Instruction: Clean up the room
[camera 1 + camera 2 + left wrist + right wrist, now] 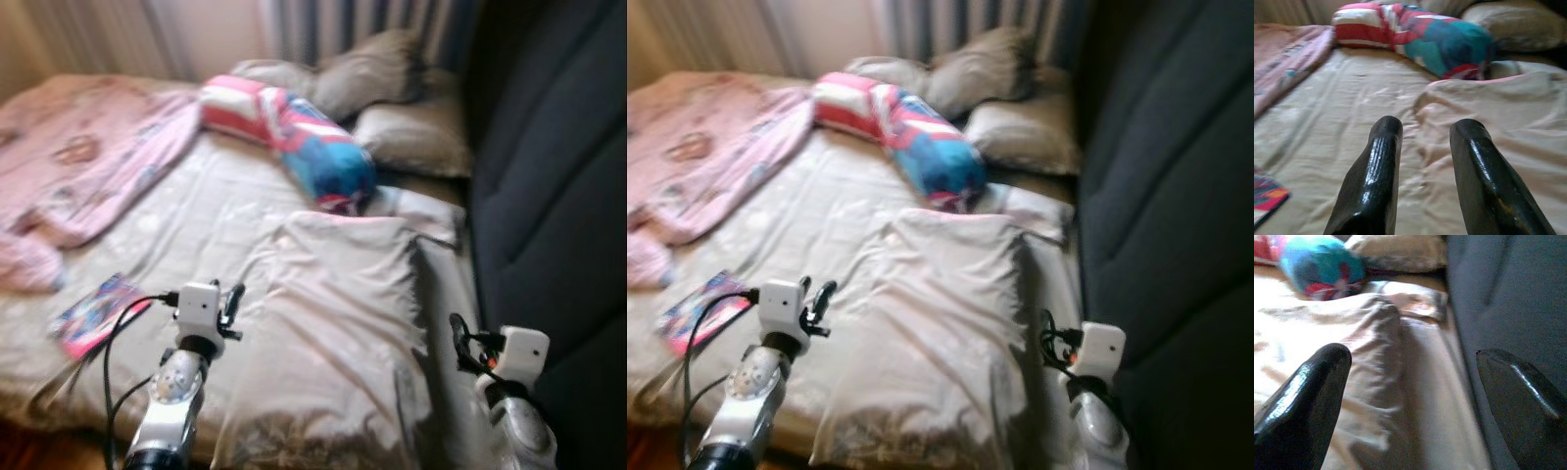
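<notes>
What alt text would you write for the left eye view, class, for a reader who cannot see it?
An unmade bed with a cream pillow in front, a red, white and blue bolster behind it and a pink blanket at left. The left gripper and right gripper hover above the near edge.

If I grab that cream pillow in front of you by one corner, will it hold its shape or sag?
The pillow will probably sag: its cover is wrinkled and loose, so a corner grip may catch mostly fabric. It looks soft and light for its bulk. Both grippers, left and right, have open jaws; two corners would likely hold better.
</notes>
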Available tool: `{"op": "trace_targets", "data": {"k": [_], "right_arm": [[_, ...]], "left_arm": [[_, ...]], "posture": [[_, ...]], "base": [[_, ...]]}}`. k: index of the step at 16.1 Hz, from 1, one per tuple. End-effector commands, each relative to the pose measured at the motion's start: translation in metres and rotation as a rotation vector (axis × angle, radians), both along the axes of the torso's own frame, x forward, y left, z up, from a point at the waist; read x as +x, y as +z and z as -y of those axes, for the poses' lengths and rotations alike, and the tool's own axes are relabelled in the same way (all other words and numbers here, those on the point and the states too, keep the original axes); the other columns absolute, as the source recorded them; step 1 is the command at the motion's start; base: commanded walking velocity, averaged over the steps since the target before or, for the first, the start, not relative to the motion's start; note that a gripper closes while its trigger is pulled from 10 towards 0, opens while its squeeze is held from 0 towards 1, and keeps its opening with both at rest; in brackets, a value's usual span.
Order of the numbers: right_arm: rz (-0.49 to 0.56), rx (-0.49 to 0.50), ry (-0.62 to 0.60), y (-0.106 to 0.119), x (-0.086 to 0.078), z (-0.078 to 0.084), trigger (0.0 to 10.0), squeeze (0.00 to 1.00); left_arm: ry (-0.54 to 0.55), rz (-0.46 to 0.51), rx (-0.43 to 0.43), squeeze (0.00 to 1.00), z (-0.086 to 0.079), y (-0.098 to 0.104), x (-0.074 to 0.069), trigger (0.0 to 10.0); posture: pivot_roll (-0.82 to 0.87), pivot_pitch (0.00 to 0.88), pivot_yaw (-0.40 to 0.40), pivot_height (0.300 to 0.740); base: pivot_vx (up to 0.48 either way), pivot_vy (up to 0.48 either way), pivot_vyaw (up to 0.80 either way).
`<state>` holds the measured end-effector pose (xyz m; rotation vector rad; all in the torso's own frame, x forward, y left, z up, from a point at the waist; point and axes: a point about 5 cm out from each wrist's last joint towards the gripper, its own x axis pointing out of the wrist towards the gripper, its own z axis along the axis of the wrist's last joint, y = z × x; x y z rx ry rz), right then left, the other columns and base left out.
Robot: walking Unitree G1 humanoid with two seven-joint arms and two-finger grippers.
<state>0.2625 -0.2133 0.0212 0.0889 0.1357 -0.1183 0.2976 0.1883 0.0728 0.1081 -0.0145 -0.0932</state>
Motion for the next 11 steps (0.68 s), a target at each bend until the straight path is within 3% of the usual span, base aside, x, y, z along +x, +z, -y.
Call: {"op": "trace_targets", "data": {"k": [1, 10, 11], "right_arm": [[-0.015, 0.003, -0.013, -0.0026, -0.0041, 0.0037, 10.0, 0.00], [-0.016, 0.008, -0.001, -0.0025, -0.0045, 0.0006, 10.0, 0.00], [-0.016, 0.008, 0.002, -0.0022, -0.0041, -0.0001, 10.0, 0.00]], "left_arm": [[-0.005, 0.000, -0.006, 0.00, 0.0027, -0.0004, -0.0006, 10.0], [0.006, -0.018, -0.023, 0.00, -0.0010, -0.0025, -0.0009, 10.0], [0.012, -0.021, -0.026, 0.00, -0.0018, -0.0024, -0.0006, 10.0]], "posture": [[0.03, 0.092, -0.006, 0.740], [0.04, 0.094, -0.013, 0.740], [0.04, 0.095, -0.015, 0.740]], "base": [[0.000, 0.000, 0.00], [0.000, 0.000, 0.00], [0.000, 0.352, 0.00]]}}
